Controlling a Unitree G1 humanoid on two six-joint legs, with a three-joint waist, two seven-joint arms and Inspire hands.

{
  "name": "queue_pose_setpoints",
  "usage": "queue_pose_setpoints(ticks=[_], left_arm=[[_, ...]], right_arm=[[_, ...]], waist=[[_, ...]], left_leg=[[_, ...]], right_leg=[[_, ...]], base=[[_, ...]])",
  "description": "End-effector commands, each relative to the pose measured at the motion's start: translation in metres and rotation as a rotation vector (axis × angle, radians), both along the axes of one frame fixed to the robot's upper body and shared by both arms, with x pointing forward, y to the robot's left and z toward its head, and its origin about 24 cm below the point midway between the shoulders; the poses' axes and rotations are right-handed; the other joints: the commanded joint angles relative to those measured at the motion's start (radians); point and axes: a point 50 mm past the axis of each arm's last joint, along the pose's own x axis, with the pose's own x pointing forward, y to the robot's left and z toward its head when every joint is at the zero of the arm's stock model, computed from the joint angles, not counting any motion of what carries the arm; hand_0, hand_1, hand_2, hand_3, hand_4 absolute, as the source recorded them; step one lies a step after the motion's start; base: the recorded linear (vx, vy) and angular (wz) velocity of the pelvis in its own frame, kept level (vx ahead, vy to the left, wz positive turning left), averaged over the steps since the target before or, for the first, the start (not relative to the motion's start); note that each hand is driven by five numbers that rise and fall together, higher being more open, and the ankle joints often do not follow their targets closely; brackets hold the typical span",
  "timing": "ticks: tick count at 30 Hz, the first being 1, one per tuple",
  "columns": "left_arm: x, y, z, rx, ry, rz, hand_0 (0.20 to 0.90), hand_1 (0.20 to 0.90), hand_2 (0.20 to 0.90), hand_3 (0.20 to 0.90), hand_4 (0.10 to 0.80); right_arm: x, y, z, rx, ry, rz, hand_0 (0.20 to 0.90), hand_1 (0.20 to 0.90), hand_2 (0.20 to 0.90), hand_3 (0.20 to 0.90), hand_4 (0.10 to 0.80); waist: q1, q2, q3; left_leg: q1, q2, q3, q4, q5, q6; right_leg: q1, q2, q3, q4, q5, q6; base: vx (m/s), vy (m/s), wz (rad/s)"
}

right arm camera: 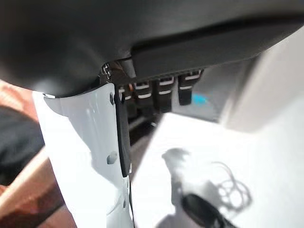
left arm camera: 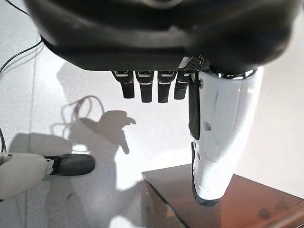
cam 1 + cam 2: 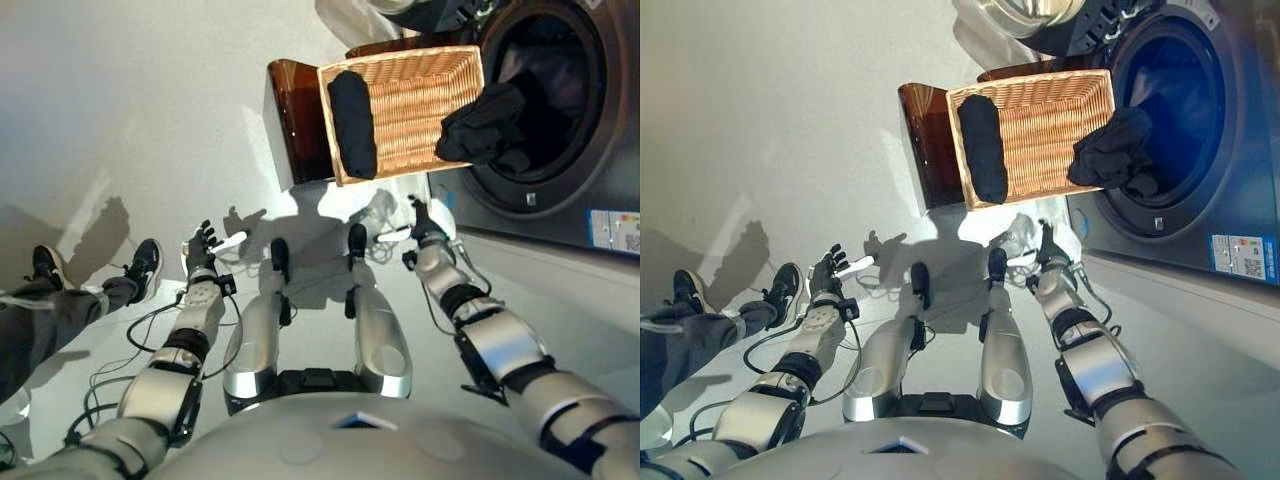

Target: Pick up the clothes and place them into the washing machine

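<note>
A woven wicker basket (image 3: pixel 420 100) sits in the upper centre of the frame, resting on a dark brown stand (image 3: pixel 295 120) on the pale floor (image 3: pixel 120 150). Just to its right, filling the upper right corner, is the washing machine (image 3: pixel 590 190) with its round door opening dark and uncovered. One black garment (image 3: pixel 353 122) lies rolled lengthwise along the basket's left inner wall. A second black garment (image 3: pixel 485 125) hangs bunched over the basket's right rim, bridging the rim and the lip of the machine's opening.

The left hand (image 3: pixel 202 248) shows in the lower left of the centre, held over the floor well below the basket, fingers straight and spread with the white-covered thumb standing out, holding nothing. The right hand (image 3: pixel 425 226) is right of centre, below the basket's lower right corner and near the machine's front panel; its fingers are likewise extended and apart and grip nothing. Both wrist views confirm the fingers hang straight beside the white thumb.

At the left edge of the frame, a person's legs (image 3: pixel 50 310) in dark trousers and black shoes (image 3: pixel 145 265) rest on the floor.
</note>
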Motion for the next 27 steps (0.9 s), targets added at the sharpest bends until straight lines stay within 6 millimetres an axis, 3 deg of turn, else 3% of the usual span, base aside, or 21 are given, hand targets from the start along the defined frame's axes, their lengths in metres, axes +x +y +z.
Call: queue_pose_setpoints(ticks=[1, 3, 10, 13, 19, 23, 27], left_arm=[[-0.003, 0.008, 0.000, 0.041, -0.003, 0.007, 0.900, 0.900, 0.900, 0.900, 0.800], [-0.008, 0.009, -0.005, 0.034, 0.026, -0.007, 0.900, 0.900, 0.900, 0.900, 0.800], [-0.013, 0.012, -0.009, 0.039, 0.060, -0.008, 0.900, 0.900, 0.900, 0.900, 0.800], [-0.017, 0.012, -0.014, 0.051, 0.102, -0.029, 0.900, 0.900, 0.900, 0.900, 0.800], [-0.045, 0.038, -0.031, 0.240, 0.369, -0.092, 0.900, 0.900, 0.900, 0.900, 0.800], [-0.054, 0.045, -0.034, 0.268, 0.423, -0.081, 0.900, 0.900, 0.900, 0.900, 0.800], [-0.059, 0.045, -0.037, 0.342, 0.496, -0.182, 0.900, 0.900, 0.900, 0.900, 0.800]], right_arm=[[-0.002, -0.015, 0.003, 0.024, -0.032, -0.055, 0.900, 0.900, 0.900, 0.900, 0.800], [-0.015, -0.012, -0.010, 0.023, 0.033, -0.024, 0.900, 0.900, 0.900, 0.900, 0.800], [-0.031, -0.010, -0.024, 0.029, 0.125, -0.050, 0.900, 0.900, 0.900, 0.900, 0.800], [-0.032, -0.006, -0.026, 0.061, 0.133, -0.061, 0.900, 0.900, 0.900, 0.900, 0.800], [-0.027, 0.031, -0.029, 0.104, 0.137, 0.078, 0.900, 0.900, 0.900, 0.900, 0.800], [-0.028, 0.038, -0.030, 0.116, 0.145, 0.105, 0.900, 0.900, 0.900, 0.900, 0.800], [-0.033, 0.034, -0.034, 0.130, 0.181, 0.080, 0.900, 0.900, 0.900, 0.900, 0.800]], waist=[[-0.001, 0.018, -0.026], [-0.006, 0.011, -0.032], [-0.006, 0.004, -0.040], [-0.007, 0.002, -0.045], [-0.025, -0.013, -0.061], [-0.030, -0.024, -0.066], [-0.041, -0.029, -0.073]], left_leg=[[-0.036, 0.058, -0.048, -0.014, 0.039, -0.077], [-0.033, 0.059, -0.051, -0.015, 0.039, -0.078], [-0.031, 0.063, -0.051, 0.002, 0.030, -0.078], [-0.029, 0.065, -0.050, 0.005, 0.027, -0.077], [-0.016, 0.077, -0.023, 0.012, 0.021, -0.081], [-0.011, 0.083, -0.014, 0.015, 0.018, -0.083], [-0.003, 0.087, -0.006, 0.016, 0.013, -0.084]], right_leg=[[0.045, -0.026, 0.023, 0.092, -0.136, 0.068], [0.053, -0.025, 0.016, 0.080, -0.132, 0.067], [0.062, -0.024, 0.017, 0.067, -0.122, 0.065], [0.067, -0.022, 0.018, 0.063, -0.121, 0.064], [0.064, -0.010, 0.045, 0.058, -0.114, 0.059], [0.062, -0.005, 0.058, 0.060, -0.114, 0.057], [0.064, -0.002, 0.067, 0.067, -0.120, 0.053]], base=[[0.000, 0.000, 0.00], [-0.015, -0.005, -0.05], [-0.009, -0.001, -0.01], [0.000, 0.000, 0.00], [0.003, 0.012, -0.09], [0.013, 0.010, -0.11], [0.031, 0.017, -0.11]])
